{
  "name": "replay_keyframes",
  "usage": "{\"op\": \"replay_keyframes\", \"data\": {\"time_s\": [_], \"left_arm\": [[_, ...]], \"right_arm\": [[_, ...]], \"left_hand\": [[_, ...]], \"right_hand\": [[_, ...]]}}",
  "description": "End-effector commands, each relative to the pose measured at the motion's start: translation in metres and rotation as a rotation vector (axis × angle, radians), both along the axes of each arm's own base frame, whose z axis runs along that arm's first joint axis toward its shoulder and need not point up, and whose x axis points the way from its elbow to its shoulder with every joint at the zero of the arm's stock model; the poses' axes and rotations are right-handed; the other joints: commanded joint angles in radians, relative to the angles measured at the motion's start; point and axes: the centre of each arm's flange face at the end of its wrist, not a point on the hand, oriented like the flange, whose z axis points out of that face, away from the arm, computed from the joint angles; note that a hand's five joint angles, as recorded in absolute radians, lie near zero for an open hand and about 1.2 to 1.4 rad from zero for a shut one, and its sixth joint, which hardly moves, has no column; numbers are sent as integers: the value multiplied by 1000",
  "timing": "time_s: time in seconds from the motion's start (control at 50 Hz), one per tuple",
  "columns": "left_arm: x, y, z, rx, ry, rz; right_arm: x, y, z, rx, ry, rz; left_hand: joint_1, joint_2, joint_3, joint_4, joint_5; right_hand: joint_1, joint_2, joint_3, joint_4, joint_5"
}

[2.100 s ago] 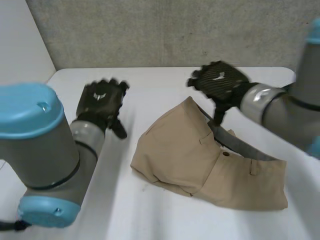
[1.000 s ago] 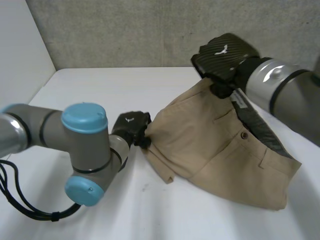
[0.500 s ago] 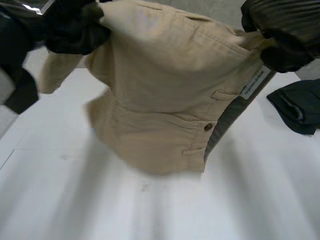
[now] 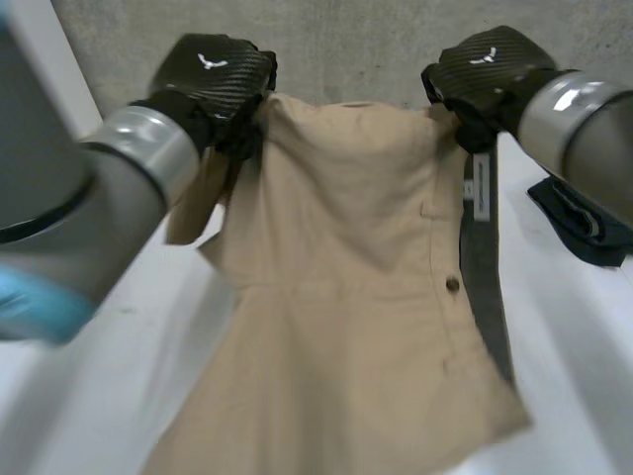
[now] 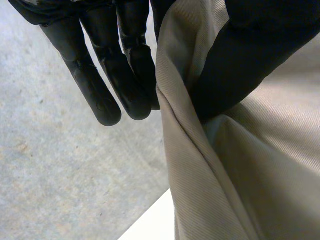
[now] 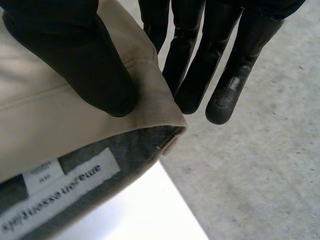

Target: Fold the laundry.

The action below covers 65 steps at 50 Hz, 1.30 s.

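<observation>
Head view: from behind and above, looking down at the desk [image 4: 584, 396].
Left wrist view: very close, looking along the left hand [image 5: 125, 75].
Right wrist view: very close, looking along the right hand [image 6: 190, 60].
Shared: the tan trousers [image 4: 346, 297].

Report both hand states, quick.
Left hand: shut on the tan trousers, pinching one top corner.
Right hand: shut on the trousers, pinching the waistband end.

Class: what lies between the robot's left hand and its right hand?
In the head view, the beige garment hangs between the left hand and the right hand, each pinching one end of its upper edge.
</observation>
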Motion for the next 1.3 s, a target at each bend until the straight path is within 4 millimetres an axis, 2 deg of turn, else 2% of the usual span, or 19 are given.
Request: {"op": "replay_keyframes", "data": {"time_s": [0.02, 0.06, 0.08, 0.1, 0.12, 0.14, 0.16, 0.22, 0.32, 0.38, 0.52, 0.54, 0.64, 0.68, 0.78, 0.84, 0.92, 1.1, 1.3], "left_arm": [[-28, -90, -28, -162, 13, 100], [-35, -100, -32, -188, 26, 114], [-40, -108, -36, -202, 39, 124], [-41, -111, -37, -209, 43, 132], [-43, -114, -39, -213, 47, 134], [-44, -116, -40, -216, 51, 135], [-45, -118, -43, -219, 55, 137], [-45, -118, -47, -207, 51, 138], [-44, -107, -75, -124, -2, 126], [-39, -99, -79, -93, -21, 135], [-9, -58, -81, 11, -56, 179], [-4, -51, -82, 27, -57, 182], [22, 2, -98, 194, -81, 173], [29, 16, -104, 244, -90, 169], [46, 64, -138, 424, -161, 132], [50, 80, -153, 476, -196, 112], [57, 96, -172, 535, -248, 104], [58, 95, -193, 564, -274, 113], [53, 89, -198, 545, -264, 115]], "right_arm": [[27, -84, -24, -163, -125, -152], [31, -107, -37, -211, -155, -218], [33, -112, -42, -223, -158, -231], [34, -117, -48, -230, -155, -244], [36, -120, -55, -231, -147, -249], [39, -124, -71, -219, -110, -248], [41, -125, -77, -216, -90, -245], [41, -123, -91, -182, -19, -252], [39, -103, -91, -102, 27, -232], [32, -89, -86, -62, 51, -218], [23, -48, -95, 29, 153, -87], [21, -36, -100, 52, 196, -25], [-1, -19, -129, 121, 356, 90], [-8, -18, -139, 133, 399, 114], [-25, -24, -160, 151, 476, 131], [-28, -34, -179, 176, 471, 139], [-30, -45, -192, 168, 438, 168], [-31, -60, -216, 139, 397, 191], [-32, -71, -231, 122, 379, 175]], "left_hand": [[256, 200, 204, 198, 270], [256, 200, 204, 198, 270], [-561, -617, -612, -619, -547], [-966, -1022, -1017, -1024, -952], [-940, -996, -991, -998, -926], [-814, -870, -865, -872, -800], [-966, -1022, -1017, -1024, -952], [-966, -1022, -1017, -1024, -952], [-966, -1022, -1017, -1024, -952], [-966, -1022, -1017, -1024, -952], [-930, -986, -982, -988, -916], [-904, -960, -955, -962, -890], [-754, -810, -806, -813, -740], [-719, -775, -770, -777, -705], [-566, -622, -618, -625, -552], [-540, -595, -591, -598, -525], [-540, -595, -591, -598, -525], [-507, -563, -559, -565, -493], [-419, -475, -471, -477, -405]], "right_hand": [[435, 223, 220, 207, 247], [435, 223, 220, 207, 247], [29, -183, -186, -199, -159], [-553, -765, -768, -782, -742], [-786, -999, -1001, -1015, -975], [-786, -999, -1001, -1015, -975], [-786, -999, -1001, -1015, -975], [-786, -999, -1001, -1015, -975], [-786, -999, -1001, -1015, -975], [-786, -999, -1001, -1015, -975], [-786, -999, -1001, -1015, -975], [-786, -999, -1001, -1015, -975], [-786, -999, -1001, -1015, -975], [-786, -999, -1001, -1015, -975], [-645, -857, -860, -873, -833], [-583, -795, -798, -811, -771], [-501, -713, -716, -729, -689], [-353, -566, -568, -582, -542], [-271, -484, -486, -500, -460]]}}
